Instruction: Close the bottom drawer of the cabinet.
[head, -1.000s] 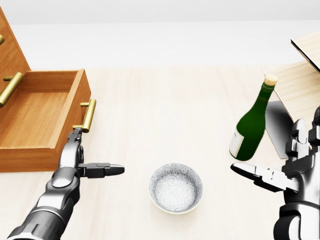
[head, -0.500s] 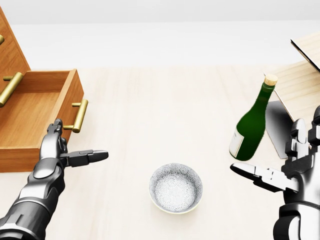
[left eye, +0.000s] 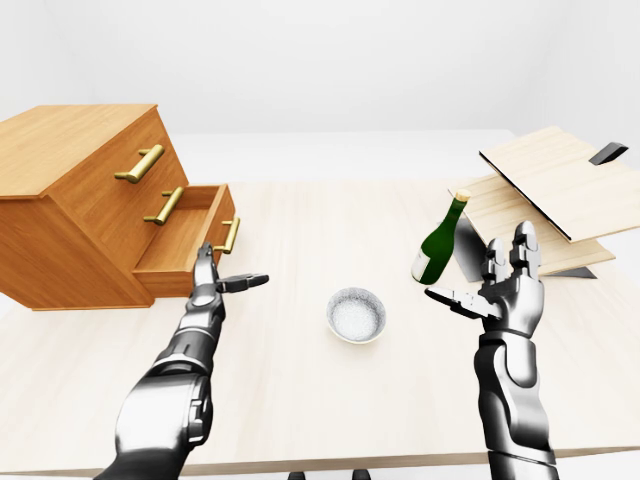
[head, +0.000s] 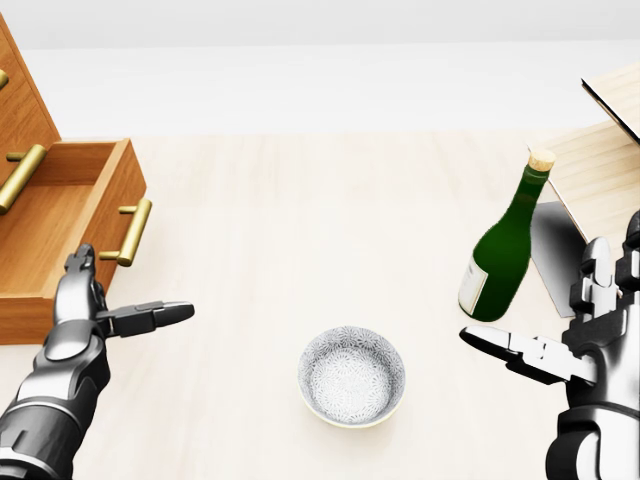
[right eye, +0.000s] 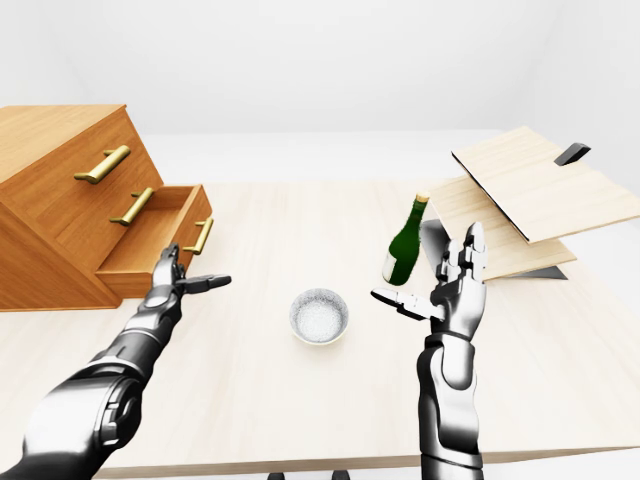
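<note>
Wooden cabinet (left eye: 75, 215) sits at the tabletop's left edge, w/ three brass-handled drawers. Bottom drawer (left eye: 190, 240) is partly pulled out toward the table's middle, inside empty, its brass handle (left eye: 230, 235) on the front face. Upper two drawers are shut flush.

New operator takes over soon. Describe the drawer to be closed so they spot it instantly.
Find the wooden cabinet at the left of the left-eye view, on the table. Its face carries three brass handles; the bottom drawer is the only one pulled out, showing its empty inside, with the open left hand at its face.
</note>
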